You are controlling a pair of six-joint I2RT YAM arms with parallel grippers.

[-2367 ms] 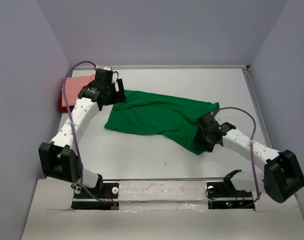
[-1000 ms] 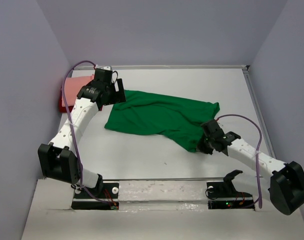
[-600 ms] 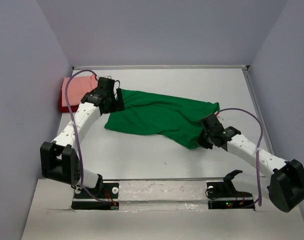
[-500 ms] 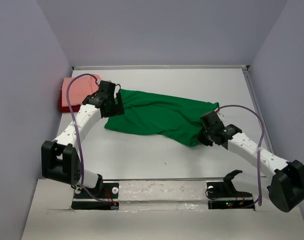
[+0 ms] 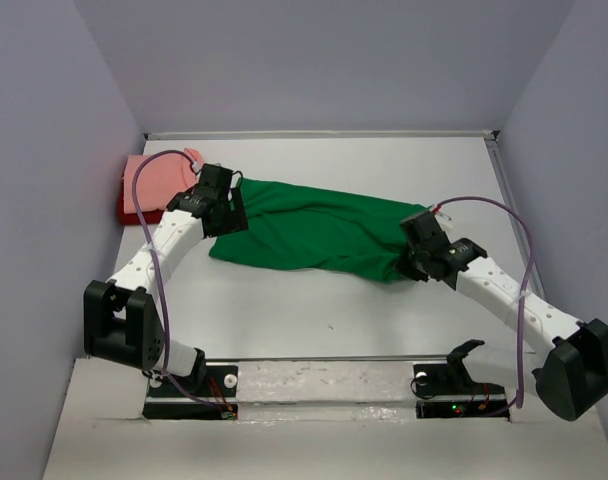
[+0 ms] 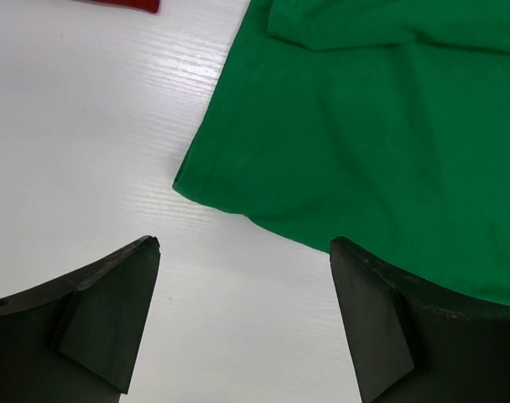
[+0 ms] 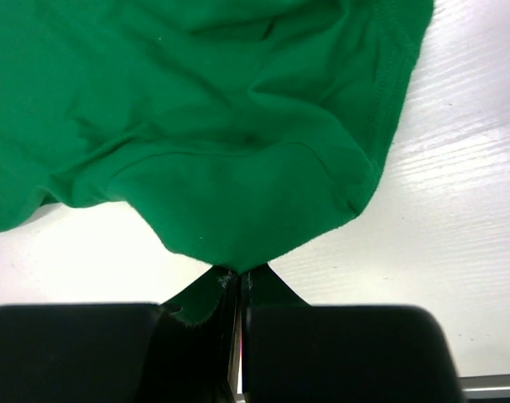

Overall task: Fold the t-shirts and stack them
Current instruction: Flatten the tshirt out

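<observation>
Green t-shirt lies spread and rumpled across the middle of the table, long axis running left to right. Right end effector is clenched on its near-right hem, cloth drawn to a peak in the pinch. Left end effector is released, fingers spread wide with nothing between them, over the shirt's near-left corner. Salmon pink t-shirt sits folded atop the dark red t-shirt, hard against the left wall. Bare table lies in front of the green shirt and along the far and right edges.
</observation>
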